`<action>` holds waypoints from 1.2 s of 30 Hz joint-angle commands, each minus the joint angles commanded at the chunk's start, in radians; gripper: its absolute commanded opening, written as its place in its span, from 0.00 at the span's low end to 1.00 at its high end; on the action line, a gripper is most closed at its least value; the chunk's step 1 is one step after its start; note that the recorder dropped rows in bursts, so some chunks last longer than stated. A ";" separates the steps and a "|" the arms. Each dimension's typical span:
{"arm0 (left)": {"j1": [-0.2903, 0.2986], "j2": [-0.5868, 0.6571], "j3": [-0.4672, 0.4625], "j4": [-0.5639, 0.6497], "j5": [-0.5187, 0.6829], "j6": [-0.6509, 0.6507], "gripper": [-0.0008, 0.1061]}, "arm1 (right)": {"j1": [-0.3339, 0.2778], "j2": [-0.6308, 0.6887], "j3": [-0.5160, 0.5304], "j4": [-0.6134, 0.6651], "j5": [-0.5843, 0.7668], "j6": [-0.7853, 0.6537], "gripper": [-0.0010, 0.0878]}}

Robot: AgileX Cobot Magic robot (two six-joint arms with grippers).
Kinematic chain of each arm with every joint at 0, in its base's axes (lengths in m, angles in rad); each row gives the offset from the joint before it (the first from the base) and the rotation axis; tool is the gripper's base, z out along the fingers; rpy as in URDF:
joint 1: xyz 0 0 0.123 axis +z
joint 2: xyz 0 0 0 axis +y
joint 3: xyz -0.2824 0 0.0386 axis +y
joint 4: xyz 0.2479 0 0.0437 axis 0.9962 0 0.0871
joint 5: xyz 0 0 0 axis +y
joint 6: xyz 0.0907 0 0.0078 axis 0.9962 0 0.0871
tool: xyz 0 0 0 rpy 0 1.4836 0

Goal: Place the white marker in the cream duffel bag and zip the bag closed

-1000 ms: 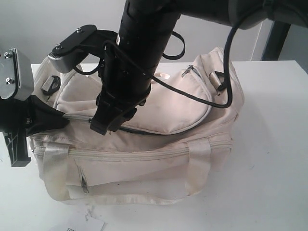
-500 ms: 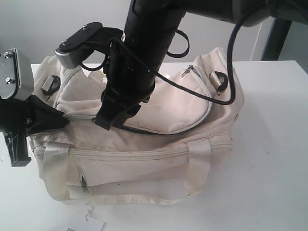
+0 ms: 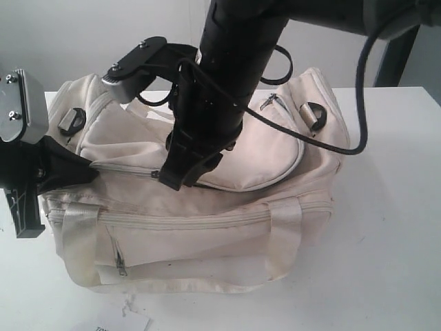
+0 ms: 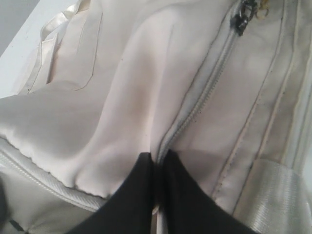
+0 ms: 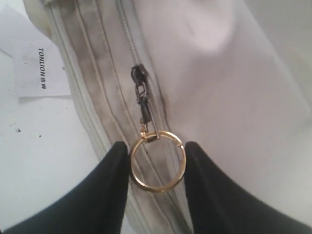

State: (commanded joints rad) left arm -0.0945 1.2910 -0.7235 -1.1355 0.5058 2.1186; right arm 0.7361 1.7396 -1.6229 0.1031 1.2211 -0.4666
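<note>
White tabletop (image 3: 393, 227) carrying the cream duffel bag (image 3: 207, 221), long side forward; the fabric is soft and creased, with satin straps (image 3: 77, 241) and a curved top zip (image 3: 120, 167). Left tool (image 4: 157, 163), fingers pressed together, pinches the bag's fabric beside the zip track at the bag's left end. Right tool (image 5: 157, 148), over the top flap, clamps a gold ring (image 5: 156, 189) across its width; the ring hangs from the dark zip pull (image 5: 141, 92).

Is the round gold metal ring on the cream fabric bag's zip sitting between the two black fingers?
Yes, the gold ring sits between the right gripper's black fingers, touching both.
</note>
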 joint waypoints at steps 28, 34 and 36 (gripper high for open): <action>0.000 0.000 0.000 -0.006 0.002 -0.002 0.01 | -0.084 -0.053 0.026 -0.074 0.000 0.021 0.01; 0.000 0.000 0.000 -0.006 0.002 -0.002 0.01 | -0.120 -0.063 0.026 -0.069 0.000 0.021 0.01; 0.000 0.000 0.000 -0.006 0.002 -0.002 0.01 | -0.120 -0.065 0.026 -0.063 0.000 0.021 0.01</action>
State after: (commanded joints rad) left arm -0.0945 1.2910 -0.7235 -1.1419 0.5078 2.1169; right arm 0.6157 1.6744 -1.5966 0.0398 1.2211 -0.4457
